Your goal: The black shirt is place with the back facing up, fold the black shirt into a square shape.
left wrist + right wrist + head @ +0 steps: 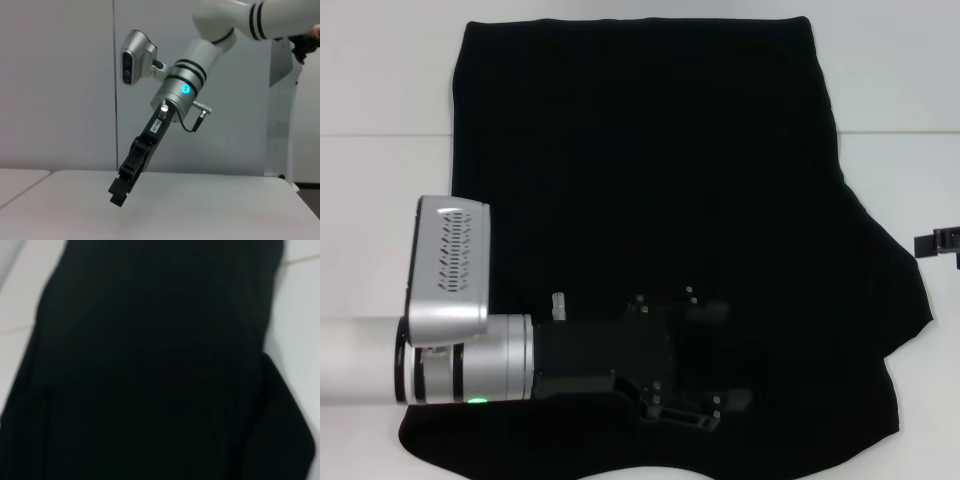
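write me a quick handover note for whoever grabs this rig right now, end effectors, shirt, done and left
Left end effector: reaching in from the left, low over the near part of the black shirt; black on black, so its grip is unclear.
Right end effector: off the shirt to the right, tilted down over bare table, holding nothing.
Shirt: spread flat on the table, plain side up, one sleeve sticking out on the right.
Done: the left sleeve is folded in.
Left: probably the right sleeve in, then the body folded into a square.
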